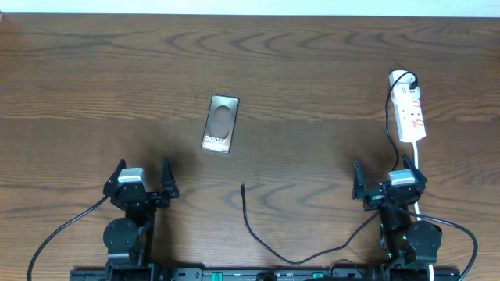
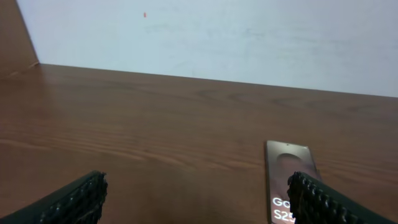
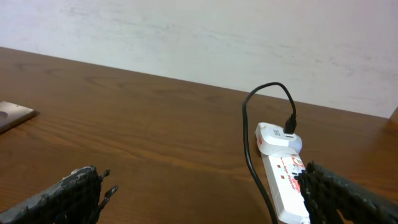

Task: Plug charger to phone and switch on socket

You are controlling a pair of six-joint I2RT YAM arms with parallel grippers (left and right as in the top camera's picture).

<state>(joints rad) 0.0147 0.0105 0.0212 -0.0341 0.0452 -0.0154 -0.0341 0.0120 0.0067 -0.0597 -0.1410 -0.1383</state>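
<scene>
On the table (image 1: pixel 312 62), left of centre, we note the phone (image 1: pixel 220 123) lying flat with its pale oval and white lettering up, tilted slightly off square. It touches nothing else.

Socket (image 1: pixel 409 115): far right of the table, long axis running front to back, with the white adapter (image 1: pixel 401 79) seated at its far end. Red marks show on its face; we cannot tell the switch position.

Charger (image 1: pixel 258 234): from the adapter the black cable loops out and runs back along the socket's left side toward the right gripper (image 1: pixel 388 175). It shows again in front of that arm and curves left across the near table. Its bare tip lies between the two arms, nearer us than the phone and well apart from it.

Left gripper (image 1: pixel 143 176): jaws wide apart, nothing between them. In the left wrist view the phone (image 2: pixel 289 180) lies ahead, by the right finger (image 2: pixel 329 202).

Right gripper: jaws wide apart, likewise empty. In the right wrist view the socket (image 3: pixel 286 186) and adapter (image 3: pixel 277 138) lie just ahead.
</scene>
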